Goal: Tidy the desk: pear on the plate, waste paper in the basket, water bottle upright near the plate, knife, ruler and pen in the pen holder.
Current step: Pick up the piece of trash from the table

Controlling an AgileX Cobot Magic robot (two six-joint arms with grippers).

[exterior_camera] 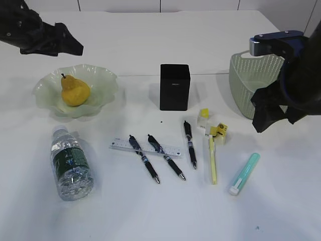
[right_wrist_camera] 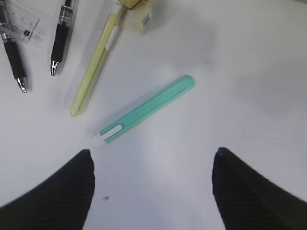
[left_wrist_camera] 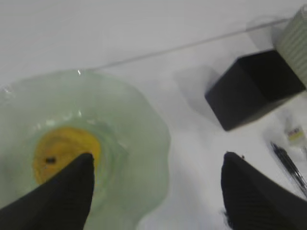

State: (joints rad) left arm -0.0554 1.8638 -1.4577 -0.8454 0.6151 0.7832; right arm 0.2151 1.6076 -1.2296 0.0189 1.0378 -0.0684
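Note:
The yellow pear [exterior_camera: 75,91] lies in the wavy green plate [exterior_camera: 106,80]. My left gripper [left_wrist_camera: 158,165] hovers open high above the plate and the pear [left_wrist_camera: 62,148]. The water bottle [exterior_camera: 71,163] lies on its side below the plate. The ruler [exterior_camera: 145,147], three black pens [exterior_camera: 166,157] and a yellow pen [exterior_camera: 213,160] lie before the black pen holder [exterior_camera: 174,87]. Waste paper [exterior_camera: 219,131] sits by the yellow pen. My right gripper [right_wrist_camera: 153,160] is open and empty just short of the teal knife [right_wrist_camera: 144,111].
The green basket [exterior_camera: 251,83] stands at the right, partly behind my right arm [exterior_camera: 296,75]. The white desk [exterior_camera: 150,211] runs bare along its front edge. In the left wrist view the pen holder [left_wrist_camera: 254,93] and basket [left_wrist_camera: 295,38] lie to the right.

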